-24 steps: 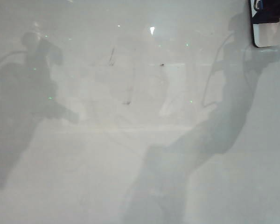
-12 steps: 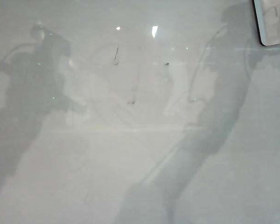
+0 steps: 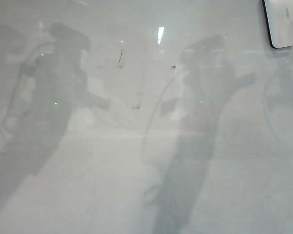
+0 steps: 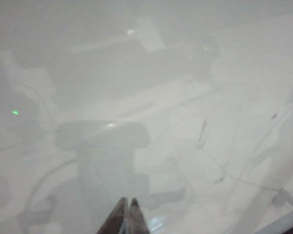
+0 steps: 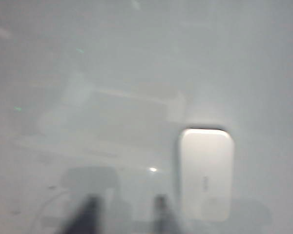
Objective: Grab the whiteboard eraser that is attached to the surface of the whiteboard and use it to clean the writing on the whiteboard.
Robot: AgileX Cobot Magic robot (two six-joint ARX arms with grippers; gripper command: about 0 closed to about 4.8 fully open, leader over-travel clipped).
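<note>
Glossy grey-white whiteboard [image 3: 136,195] fills the exterior view. Left tool [image 4: 127,217]: tips pressed together, holding nothing, above the board. Faint dark writing [image 3: 120,57] sits at about 11 o'clock of centre. Whiteboard eraser [image 3: 284,22] lies at 2 o'clock, top corner. Right tool [image 5: 124,209]: fingers apart, blurred, well away from the eraser, not touching.

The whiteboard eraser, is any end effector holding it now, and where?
No. The whiteboard eraser lies free well away from the part-open right end effector; the left end effector is shut, empty.
</note>
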